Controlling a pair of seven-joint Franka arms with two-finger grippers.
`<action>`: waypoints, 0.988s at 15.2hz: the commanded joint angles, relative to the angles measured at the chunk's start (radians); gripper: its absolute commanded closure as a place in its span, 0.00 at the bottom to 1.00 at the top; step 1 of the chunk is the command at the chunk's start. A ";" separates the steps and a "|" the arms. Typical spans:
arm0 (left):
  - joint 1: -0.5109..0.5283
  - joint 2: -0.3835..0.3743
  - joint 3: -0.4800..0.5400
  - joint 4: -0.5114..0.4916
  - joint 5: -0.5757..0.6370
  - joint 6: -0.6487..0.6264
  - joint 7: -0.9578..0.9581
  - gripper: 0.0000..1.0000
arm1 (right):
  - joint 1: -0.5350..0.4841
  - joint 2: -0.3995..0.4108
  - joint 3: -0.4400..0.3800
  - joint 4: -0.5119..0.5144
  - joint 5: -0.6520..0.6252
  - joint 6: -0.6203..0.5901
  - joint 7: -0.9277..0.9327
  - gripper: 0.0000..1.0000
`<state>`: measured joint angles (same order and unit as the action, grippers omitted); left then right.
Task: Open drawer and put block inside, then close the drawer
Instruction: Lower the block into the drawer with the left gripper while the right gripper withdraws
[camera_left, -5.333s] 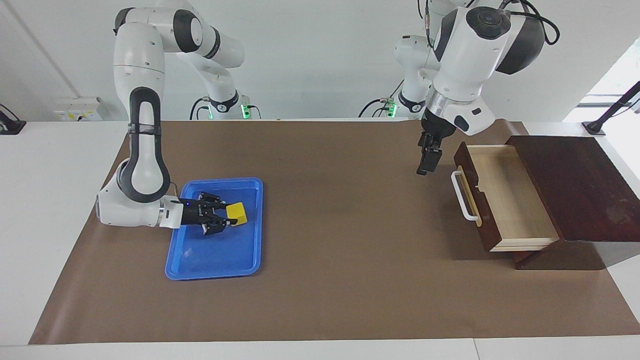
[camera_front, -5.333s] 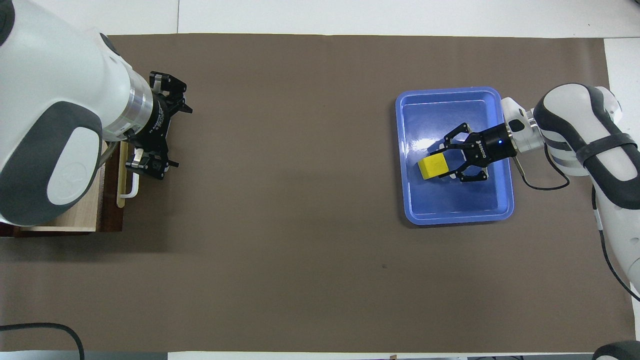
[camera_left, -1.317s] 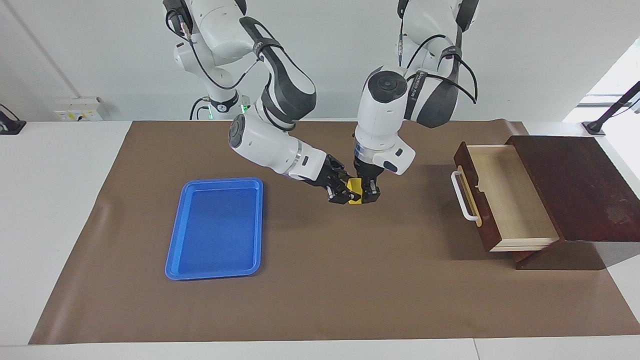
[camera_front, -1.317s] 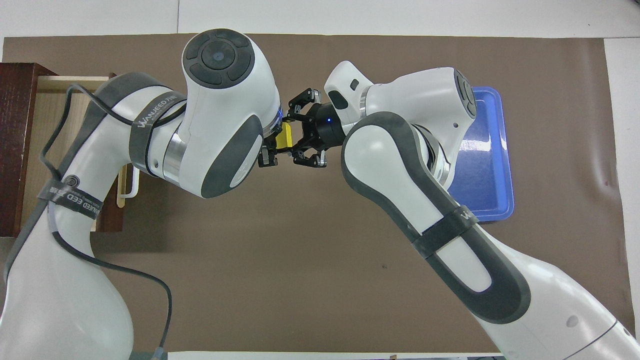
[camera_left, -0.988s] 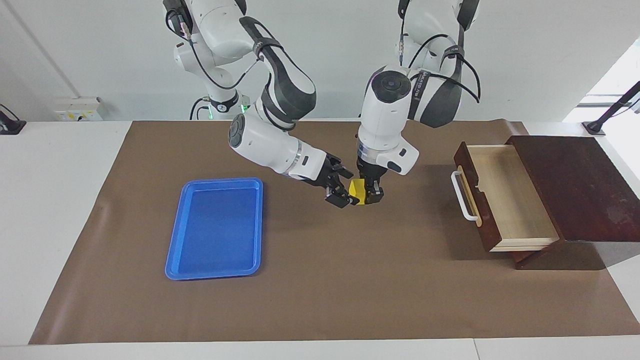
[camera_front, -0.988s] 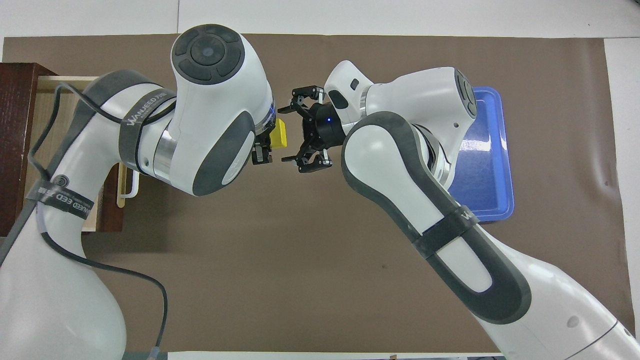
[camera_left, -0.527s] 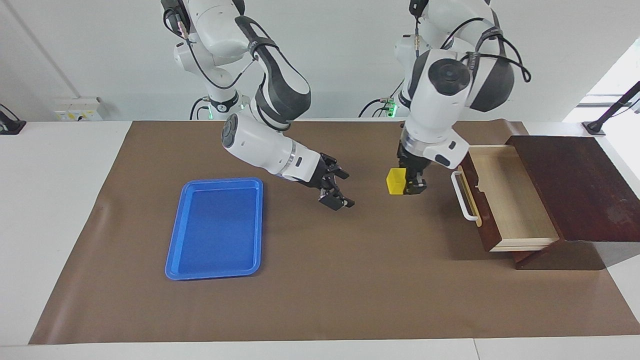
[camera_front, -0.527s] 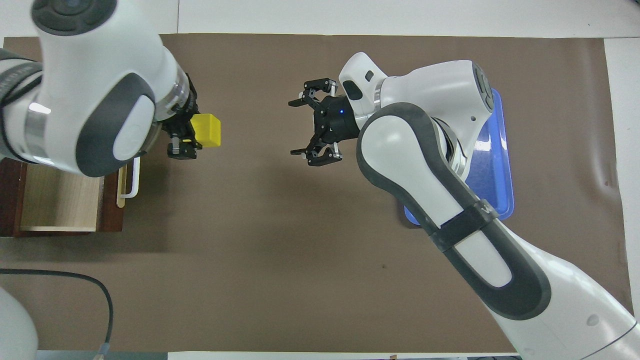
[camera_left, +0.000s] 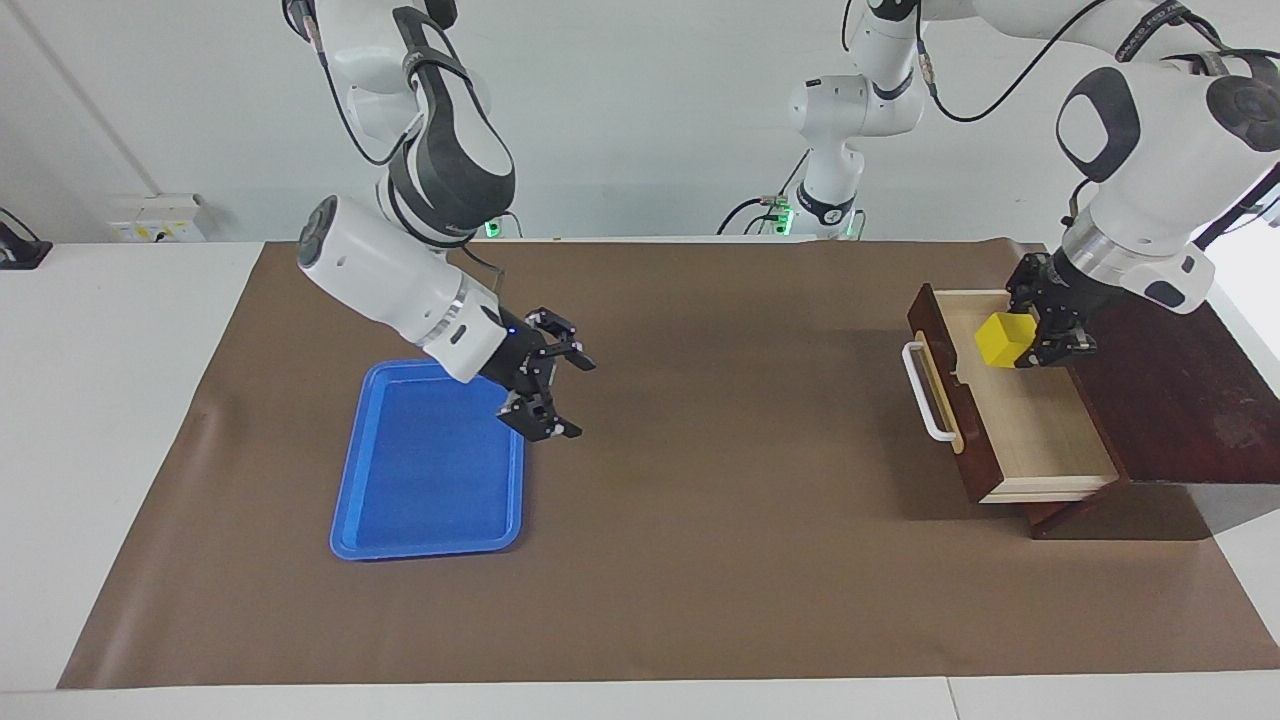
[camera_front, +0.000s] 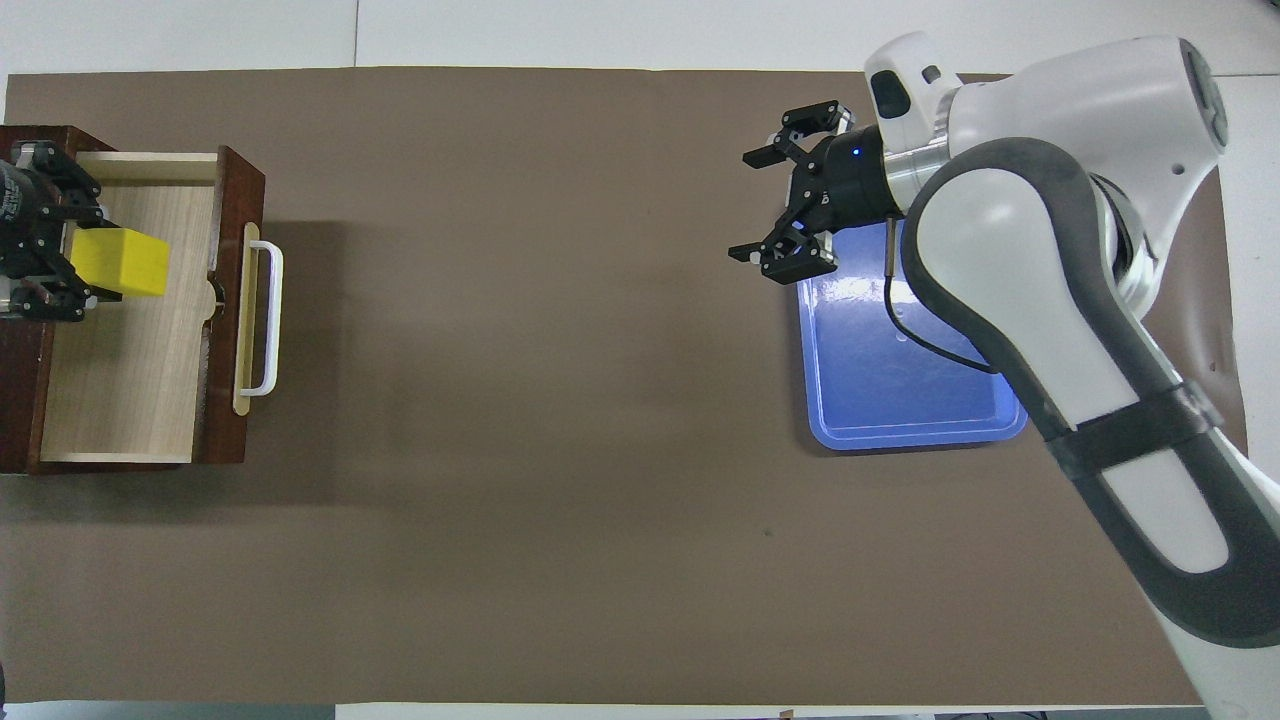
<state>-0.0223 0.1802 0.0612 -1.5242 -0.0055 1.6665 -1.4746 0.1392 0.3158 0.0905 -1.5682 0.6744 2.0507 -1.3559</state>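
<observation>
The drawer (camera_left: 1030, 430) stands pulled open at the left arm's end of the table, with its white bar handle (camera_left: 925, 395) toward the table's middle. My left gripper (camera_left: 1035, 345) is shut on the yellow block (camera_left: 1004, 340) and holds it in the air over the drawer's light wood interior. In the overhead view the block (camera_front: 118, 262) and left gripper (camera_front: 85, 263) are over the drawer (camera_front: 130, 380). My right gripper (camera_left: 565, 395) is open and empty, raised beside the blue tray's edge; it also shows in the overhead view (camera_front: 748, 207).
The dark wooden box (camera_left: 1170, 380) holds the drawer. The flat blue tray (camera_left: 430, 470) lies empty toward the right arm's end of the brown mat (camera_left: 700, 560); it also shows in the overhead view (camera_front: 900, 380).
The right gripper opened and let the block go to the left gripper, then drew back to the tray. The left gripper carried the block from the table's middle to over the open drawer.
</observation>
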 joint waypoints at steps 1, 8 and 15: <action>0.050 -0.102 -0.011 -0.201 0.015 0.145 0.075 1.00 | -0.061 -0.046 0.008 -0.007 -0.134 -0.075 0.150 0.00; 0.044 -0.139 -0.009 -0.392 0.068 0.320 0.103 1.00 | -0.171 -0.147 0.006 0.000 -0.418 -0.225 0.519 0.00; 0.033 -0.139 -0.011 -0.417 0.082 0.383 0.102 0.00 | -0.174 -0.305 -0.008 0.002 -0.648 -0.466 0.999 0.00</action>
<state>0.0300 0.0762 0.0467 -1.9246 0.0512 2.0392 -1.3745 -0.0323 0.0629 0.0773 -1.5523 0.0847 1.6408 -0.4914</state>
